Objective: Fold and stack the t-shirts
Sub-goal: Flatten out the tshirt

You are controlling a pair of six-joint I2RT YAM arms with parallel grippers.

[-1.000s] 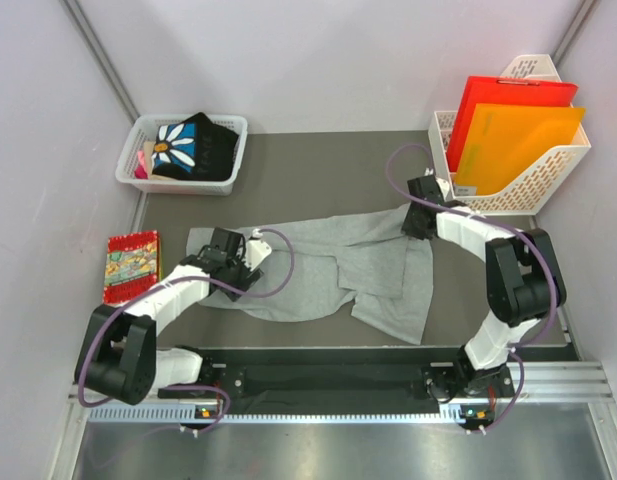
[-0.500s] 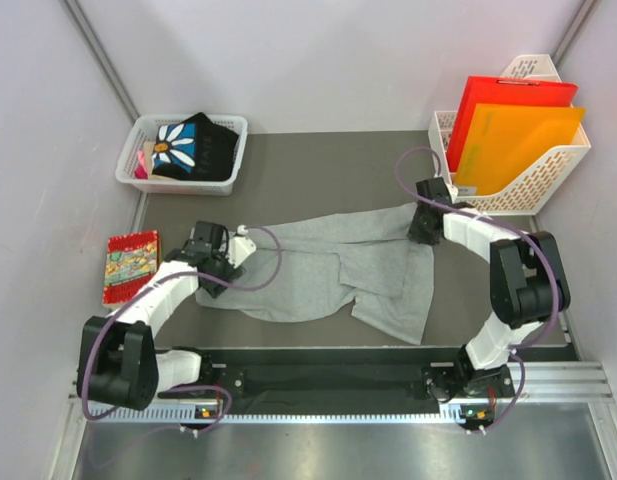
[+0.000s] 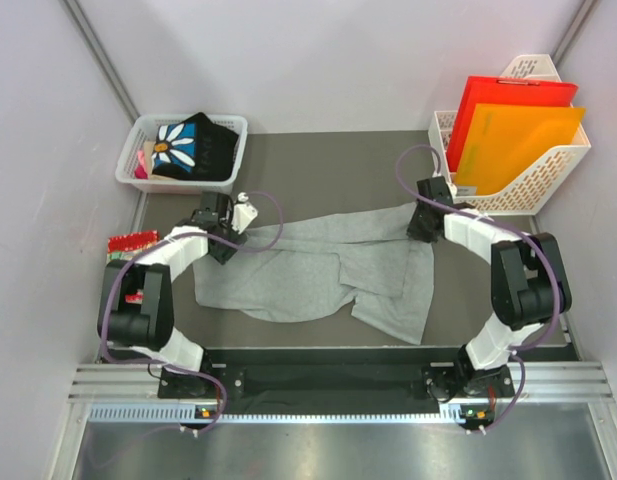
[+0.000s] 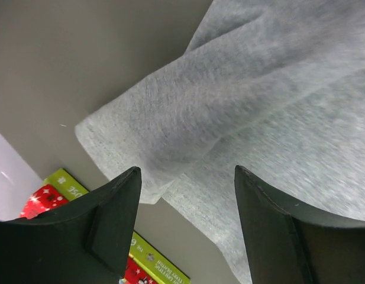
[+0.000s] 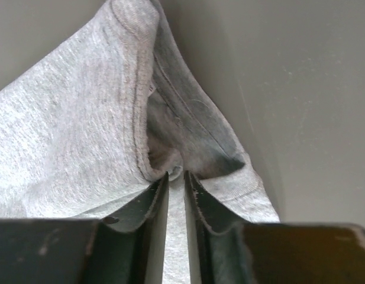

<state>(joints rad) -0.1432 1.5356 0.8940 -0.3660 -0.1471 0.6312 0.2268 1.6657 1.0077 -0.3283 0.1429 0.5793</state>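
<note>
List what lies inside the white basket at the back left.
The black daisy-print t-shirt fills the basket, with something pink at its left; anything beneath is hidden.

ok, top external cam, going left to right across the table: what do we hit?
White plastic basket holding the black daisy-print t-shirt → light heather-grey cloth t-shirt → white plastic file rack with red folder and orange folder. Red patterned flat packet left out: it overlaps the basket's span.

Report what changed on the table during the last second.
The left gripper swung away from the arm bases to the grey t-shirt's far left corner, jaws open above it. The right gripper stayed clamped on the far right corner. The black t-shirt and basket stayed put.
</note>
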